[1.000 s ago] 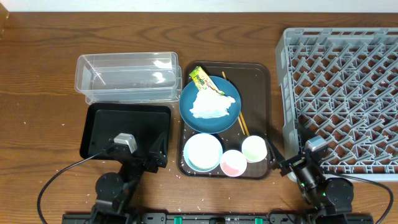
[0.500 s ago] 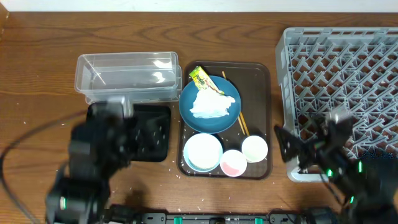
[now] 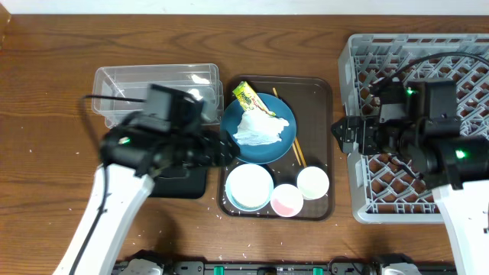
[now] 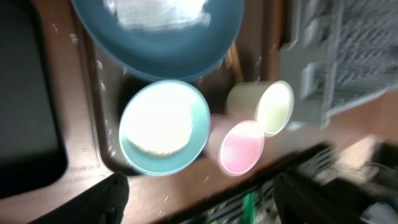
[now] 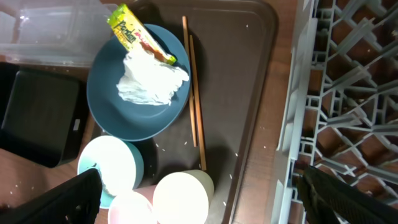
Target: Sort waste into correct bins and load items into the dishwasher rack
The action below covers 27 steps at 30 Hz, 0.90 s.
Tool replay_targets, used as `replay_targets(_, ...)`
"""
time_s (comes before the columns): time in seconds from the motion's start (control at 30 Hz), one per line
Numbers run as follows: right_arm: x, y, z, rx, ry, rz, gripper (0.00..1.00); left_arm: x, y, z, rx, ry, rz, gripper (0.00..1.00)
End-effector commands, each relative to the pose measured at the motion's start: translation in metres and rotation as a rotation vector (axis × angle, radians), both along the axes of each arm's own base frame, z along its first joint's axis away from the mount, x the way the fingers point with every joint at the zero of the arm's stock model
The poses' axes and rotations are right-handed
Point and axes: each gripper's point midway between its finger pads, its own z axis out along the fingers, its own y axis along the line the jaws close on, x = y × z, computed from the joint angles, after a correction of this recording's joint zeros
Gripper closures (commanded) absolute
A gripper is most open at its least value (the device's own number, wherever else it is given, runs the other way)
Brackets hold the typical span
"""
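The dark-blue plate (image 3: 281, 145) lies on the brown serving tray (image 3: 317, 99) with the crumpled napkin (image 3: 260, 128) on it and the snack wrapper (image 3: 246, 95) on its far rim. Chopsticks (image 3: 298, 153) lie to its right. The white bowl (image 3: 249, 186), pink cup (image 3: 287, 199) and white cup (image 3: 312, 182) stand at the tray's front. My left gripper (image 3: 221, 149) is open and empty above the plate's left edge; its wrist view shows the bowl (image 4: 163, 124) below. My right gripper (image 3: 344, 136) is open and empty at the rack's (image 3: 428, 76) left edge.
The clear tub (image 3: 153, 88) stands at the back left. The black tray (image 3: 179, 183) in front of it is mostly hidden under my left arm. Loose rice grains dot the serving tray (image 5: 249, 93) and the table's front.
Both arms rose from the table's front edge and swung in over the table. The left now hangs by the plate, the right by the rack's left edge.
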Motion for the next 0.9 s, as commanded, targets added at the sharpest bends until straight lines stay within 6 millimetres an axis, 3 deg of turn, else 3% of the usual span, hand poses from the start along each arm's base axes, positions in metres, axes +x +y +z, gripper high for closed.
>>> replay_targets(0.0,0.003,0.0,0.009,0.009,-0.022,-0.001,0.01,-0.011,-0.012,-0.022,0.136,0.01,-0.09,0.26)
replay_targets(0.23,0.001,0.0,0.009,0.019,-0.01,-0.017,0.01,-0.031,-0.055,-0.063,0.419,-0.079,-0.243,0.29)
replay_targets(0.4,0.001,0.0,0.008,0.022,-0.004,-0.022,0.01,-0.045,-0.092,-0.092,0.454,-0.077,-0.313,0.34)
replay_targets(0.6,0.001,0.0,0.008,0.021,-0.004,-0.022,0.01,-0.053,-0.108,-0.123,0.487,-0.019,-0.33,0.39)
replay_targets(0.73,0.001,0.0,0.008,0.021,-0.004,-0.022,0.01,-0.053,-0.106,-0.137,0.517,0.008,-0.334,0.67)
replay_targets(0.87,0.001,0.0,0.008,0.021,-0.003,-0.021,0.01,-0.044,-0.106,-0.126,0.488,-0.007,-0.304,0.93)
